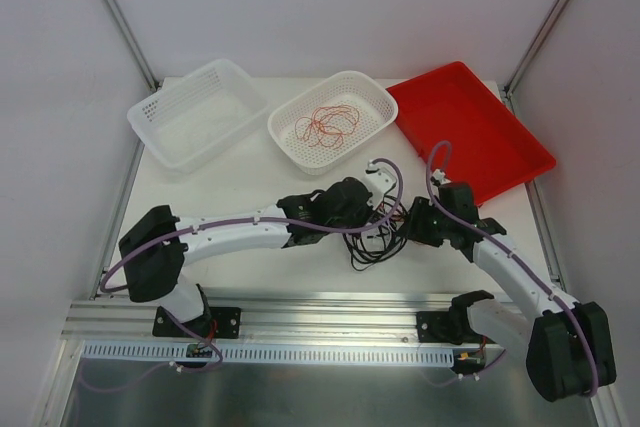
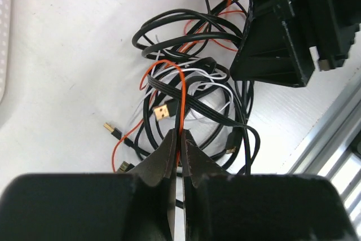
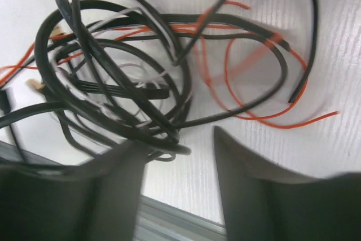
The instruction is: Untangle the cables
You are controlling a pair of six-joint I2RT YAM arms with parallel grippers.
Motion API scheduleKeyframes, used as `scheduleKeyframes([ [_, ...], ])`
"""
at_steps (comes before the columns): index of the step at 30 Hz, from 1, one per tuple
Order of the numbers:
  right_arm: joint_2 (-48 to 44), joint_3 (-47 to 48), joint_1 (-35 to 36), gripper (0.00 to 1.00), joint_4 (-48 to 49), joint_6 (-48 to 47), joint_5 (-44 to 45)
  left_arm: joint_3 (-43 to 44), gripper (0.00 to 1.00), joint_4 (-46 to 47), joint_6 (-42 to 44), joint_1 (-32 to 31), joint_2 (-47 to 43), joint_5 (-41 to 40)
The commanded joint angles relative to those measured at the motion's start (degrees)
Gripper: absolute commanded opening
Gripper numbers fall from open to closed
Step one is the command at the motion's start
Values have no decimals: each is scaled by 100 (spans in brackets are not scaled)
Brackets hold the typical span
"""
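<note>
A tangle of black, white and orange cables [image 1: 375, 237] lies on the white table between my two arms. In the left wrist view my left gripper [image 2: 180, 136] is shut on the thin orange cable [image 2: 183, 94], which loops up out of the black coils [image 2: 186, 26]. Gold USB plugs [image 2: 162, 111] show in the pile. My right gripper [image 3: 180, 139] is open just beside the tangle; black loops [image 3: 113, 83] rest against its left finger [image 3: 113, 179] and the end of one is between the fingers. The right gripper's body shows in the left wrist view [image 2: 287, 26].
A white basket [image 1: 197, 112] stands at the back left. A second white basket [image 1: 375, 97] in the middle holds an orange cable [image 1: 325, 127]. A red tray [image 1: 470, 132] is at the back right. The metal rail [image 1: 330, 317] runs along the near edge.
</note>
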Motion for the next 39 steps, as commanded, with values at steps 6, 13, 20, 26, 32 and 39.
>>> scheduleKeyframes([
  [6, 141, -238, -38, 14, 370, 96, 56, 453, 0, -761, -148, 125, -776, -119],
  [13, -8, -160, -38, 2, 97, -80, 258, -92, 0, -973, -578, 643, -970, 152],
  [20, 79, -115, 5, 2, 228, -159, -234, -497, 0, -876, -1729, 688, 3, 1506],
  [26, 229, -98, 199, 4, 343, -45, -208, -32, 5, -533, -1871, 424, 498, 1815],
  [32, 150, -89, 216, 6, 290, -80, -173, 127, 44, -524, -1782, 433, 261, 1454],
  [39, 132, -71, 234, 6, 255, -80, -173, -101, 55, -524, -2283, 433, 58, 822],
])
